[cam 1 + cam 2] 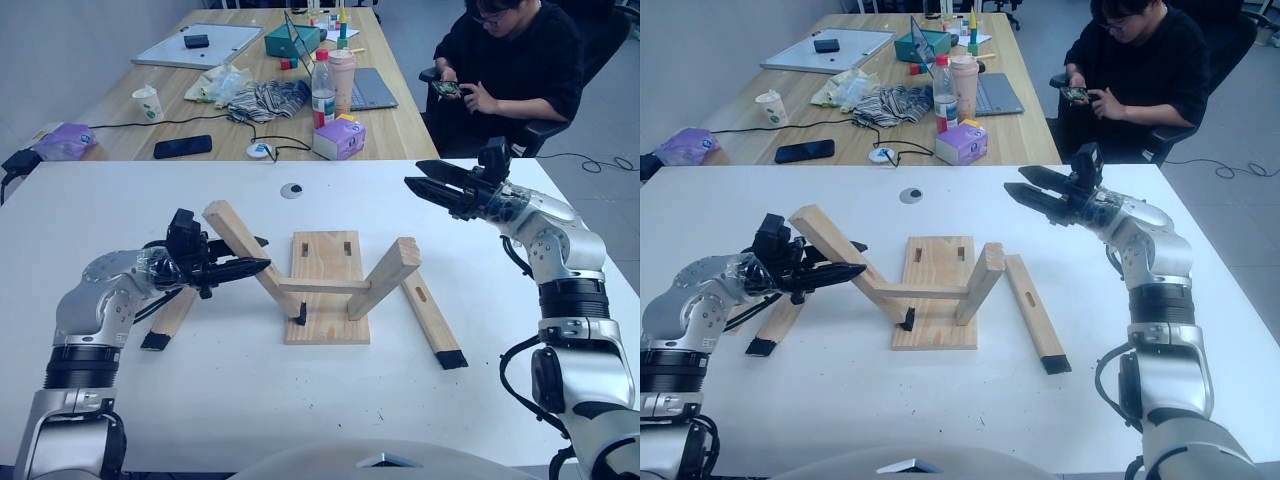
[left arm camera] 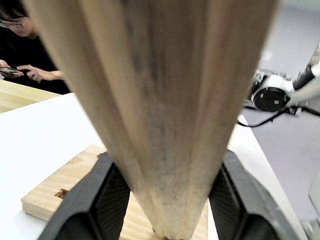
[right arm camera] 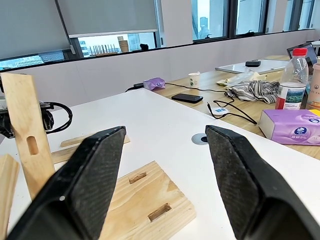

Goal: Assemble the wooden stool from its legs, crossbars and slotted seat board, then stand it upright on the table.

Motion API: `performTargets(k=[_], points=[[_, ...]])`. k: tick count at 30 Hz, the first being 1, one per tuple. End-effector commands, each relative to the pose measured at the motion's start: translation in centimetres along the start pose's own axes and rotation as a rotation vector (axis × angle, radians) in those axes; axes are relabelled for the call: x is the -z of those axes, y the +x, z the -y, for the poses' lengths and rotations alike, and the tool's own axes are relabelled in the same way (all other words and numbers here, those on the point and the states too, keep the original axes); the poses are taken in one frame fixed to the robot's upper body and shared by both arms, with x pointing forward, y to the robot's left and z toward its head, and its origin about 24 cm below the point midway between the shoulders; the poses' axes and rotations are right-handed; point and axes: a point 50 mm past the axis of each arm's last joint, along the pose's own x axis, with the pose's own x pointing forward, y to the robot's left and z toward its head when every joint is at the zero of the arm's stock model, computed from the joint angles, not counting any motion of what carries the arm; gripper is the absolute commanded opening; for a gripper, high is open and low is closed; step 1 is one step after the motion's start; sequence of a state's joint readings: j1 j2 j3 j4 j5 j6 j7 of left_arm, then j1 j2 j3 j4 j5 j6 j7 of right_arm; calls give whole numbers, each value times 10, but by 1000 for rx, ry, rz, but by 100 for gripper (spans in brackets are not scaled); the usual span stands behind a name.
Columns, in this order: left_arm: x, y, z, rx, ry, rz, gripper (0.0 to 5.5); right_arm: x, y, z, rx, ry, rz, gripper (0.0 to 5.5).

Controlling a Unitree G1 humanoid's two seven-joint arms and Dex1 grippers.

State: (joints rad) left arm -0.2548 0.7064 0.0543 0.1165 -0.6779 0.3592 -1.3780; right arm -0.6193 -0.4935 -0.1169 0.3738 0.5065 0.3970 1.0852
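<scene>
The slotted seat board [image 1: 326, 262] lies flat mid-table. Over it leans a frame of two legs joined by a crossbar [image 1: 322, 287]. My left gripper [image 1: 258, 266] is shut on the frame's left leg [image 1: 232, 231], which tilts up and back; in the left wrist view this leg [image 2: 160, 100] stands between the fingers [image 2: 95, 200]. The frame's right leg [image 1: 386, 277] rests on the board. One loose leg [image 1: 433, 320] lies right of the board, another [image 1: 170, 317] lies under my left arm. My right gripper [image 1: 428, 188] hangs open in the air behind and right of the frame, holding nothing.
A round cable cover [image 1: 291, 190] sits in the white table [image 1: 300, 400] behind the board. A wooden table behind it carries a bottle [image 1: 322, 90], tissue box [image 1: 339, 138], phone [image 1: 183, 146] and clutter. Bare tabletop lies in front of the board.
</scene>
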Motion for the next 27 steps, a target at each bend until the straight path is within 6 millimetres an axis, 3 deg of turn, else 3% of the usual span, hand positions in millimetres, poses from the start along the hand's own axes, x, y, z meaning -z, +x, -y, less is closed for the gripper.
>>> performTargets(k=[1, 16, 27], points=[[16, -5, -7, -95, 21, -170, 206, -1, -5, -1, 19, -25, -18, 295], [-4, 8, -11, -155, 113, -13, 206, 5, -1, -6, 6, -16, -29, 295], [-9, 10, -12, -165, 169, -17, 206, 9, 0, -8, 2, -8, -35, 295]])
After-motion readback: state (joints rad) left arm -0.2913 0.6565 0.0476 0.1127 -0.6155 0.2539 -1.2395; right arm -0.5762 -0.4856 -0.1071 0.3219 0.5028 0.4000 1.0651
